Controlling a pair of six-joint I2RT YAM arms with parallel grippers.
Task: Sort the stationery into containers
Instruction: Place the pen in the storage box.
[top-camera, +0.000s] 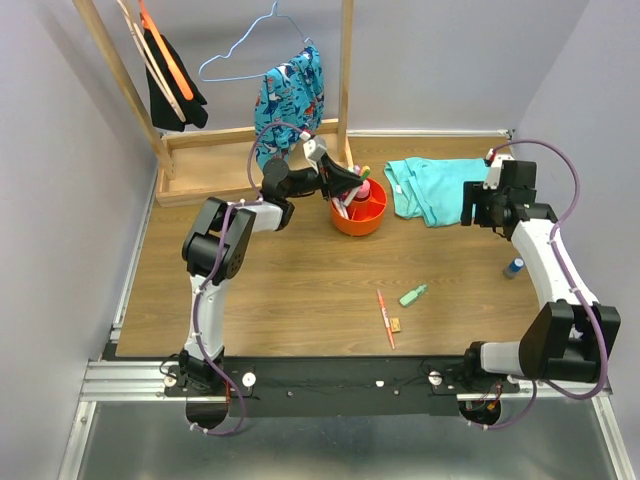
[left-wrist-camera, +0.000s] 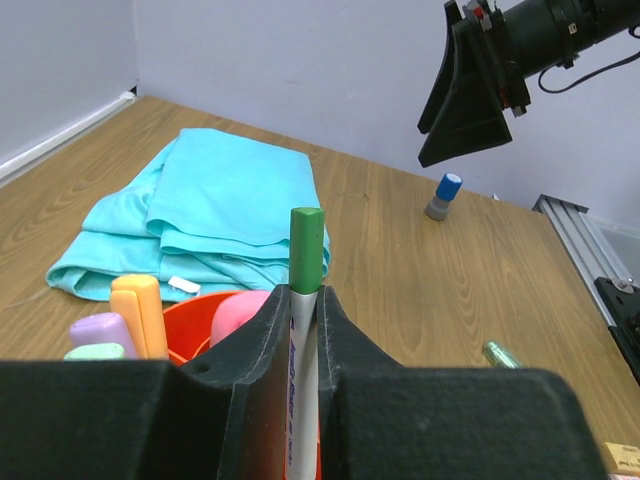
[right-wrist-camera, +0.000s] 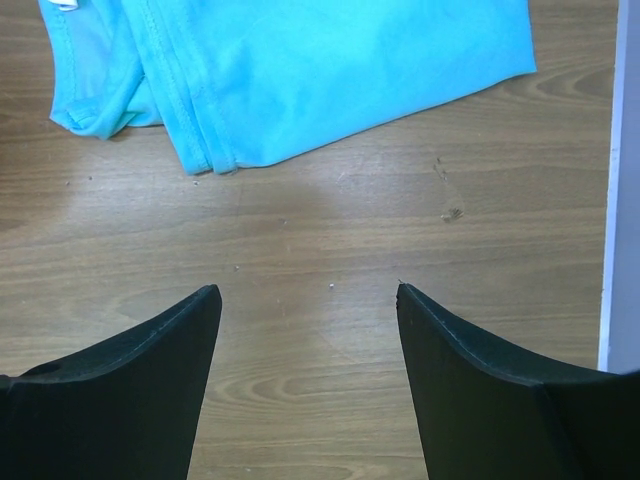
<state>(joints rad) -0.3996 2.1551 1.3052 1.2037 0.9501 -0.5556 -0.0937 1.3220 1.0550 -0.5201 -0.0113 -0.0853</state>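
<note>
Left claw (left-wrist-camera: 304, 300) pinching green-capped pen (left-wrist-camera: 307, 240) over bowl (top-camera: 366, 226), right claw (right-wrist-camera: 305, 290) hanging spread above worktop (right-wrist-camera: 330, 210) beside teal cloth (right-wrist-camera: 300, 60).

The bowl (top-camera: 372, 225) sits mid-table, just near of the rack base (top-camera: 185, 192), with highlighters (left-wrist-camera: 140, 312) standing in it and a held pen (left-wrist-camera: 306, 300) upright above it. The folded cloth (top-camera: 435, 190) lies to its right. Nearer, a loose pen (top-camera: 385, 320) lies with an eraser (top-camera: 396, 324) just right of it and a loose highlighter (top-camera: 413, 295) a little farther. A capped bottle (top-camera: 514, 267) stands at the right side.
</note>
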